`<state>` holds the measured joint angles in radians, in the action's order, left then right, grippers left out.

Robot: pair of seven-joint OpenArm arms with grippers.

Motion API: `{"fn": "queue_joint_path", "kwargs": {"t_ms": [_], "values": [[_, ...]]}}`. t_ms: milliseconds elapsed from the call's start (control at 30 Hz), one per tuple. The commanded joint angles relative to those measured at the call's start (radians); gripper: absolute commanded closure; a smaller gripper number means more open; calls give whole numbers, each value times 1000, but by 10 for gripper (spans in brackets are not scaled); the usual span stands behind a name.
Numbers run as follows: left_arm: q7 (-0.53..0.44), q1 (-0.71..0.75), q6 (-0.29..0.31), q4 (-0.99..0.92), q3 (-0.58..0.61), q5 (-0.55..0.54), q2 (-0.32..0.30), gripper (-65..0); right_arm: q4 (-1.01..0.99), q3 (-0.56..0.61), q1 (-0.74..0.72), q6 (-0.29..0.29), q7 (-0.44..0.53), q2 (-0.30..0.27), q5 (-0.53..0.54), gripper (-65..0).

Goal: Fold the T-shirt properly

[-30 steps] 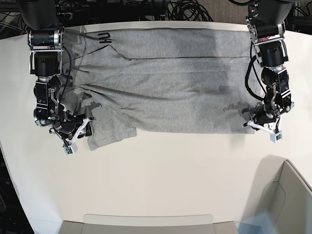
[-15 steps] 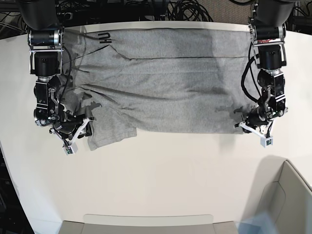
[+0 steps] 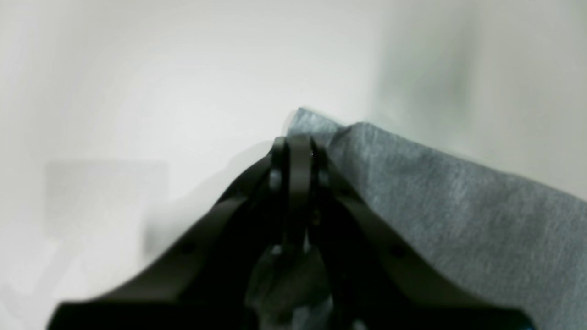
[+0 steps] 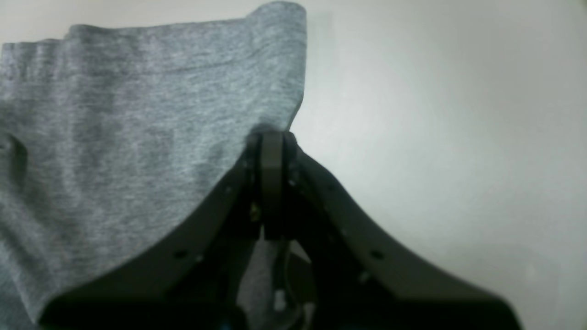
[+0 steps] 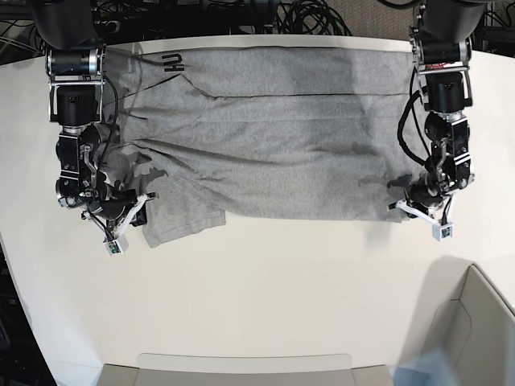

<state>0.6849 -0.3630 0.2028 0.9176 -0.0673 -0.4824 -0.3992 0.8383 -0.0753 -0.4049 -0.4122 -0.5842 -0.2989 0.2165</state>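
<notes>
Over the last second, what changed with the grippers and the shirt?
Both grippers closed on the shirt. The left gripper slid in along the near edge to the hem corner and pinched it. The right gripper barely moved and shut on the sleeve edge. The shirt lies spread on the table as before.

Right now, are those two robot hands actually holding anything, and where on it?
Yes, the T-shirt. The left hand pinches its bottom corner; the right hand pinches the sleeve's edge on the opposite side.
</notes>
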Motion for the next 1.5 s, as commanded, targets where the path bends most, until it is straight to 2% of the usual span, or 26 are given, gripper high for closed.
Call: {"fn": "queue_joint_path", "kwargs": {"t_ms": [0, 100, 300, 600, 800, 1467], "values": [[3, -14, -6, 7, -4, 7, -10, 0, -1, 6, -6, -6, -66, -4, -27, 0], [-9, -15, -6, 7, -12, 7, -10, 0, -1, 6, -24, -6, -66, -4, -27, 0], [-12, -15, -6, 7, -119, 7, -8, 0, 0, 6, -50, -6, -64, -4, -27, 0], [-12, -17, -6, 10, -122, 7, -10, 0, 36, 6, -85, -6, -64, -4, -24, 0], [-8, -15, -6, 77, -122, 7, -10, 0, 78, 6, -88, -6, -64, -4, -25, 0], [-4, -20, -6, 82, -124, 7, -11, 0, 187, 2, -102, -6, -64, -10, -21, 0]]}}
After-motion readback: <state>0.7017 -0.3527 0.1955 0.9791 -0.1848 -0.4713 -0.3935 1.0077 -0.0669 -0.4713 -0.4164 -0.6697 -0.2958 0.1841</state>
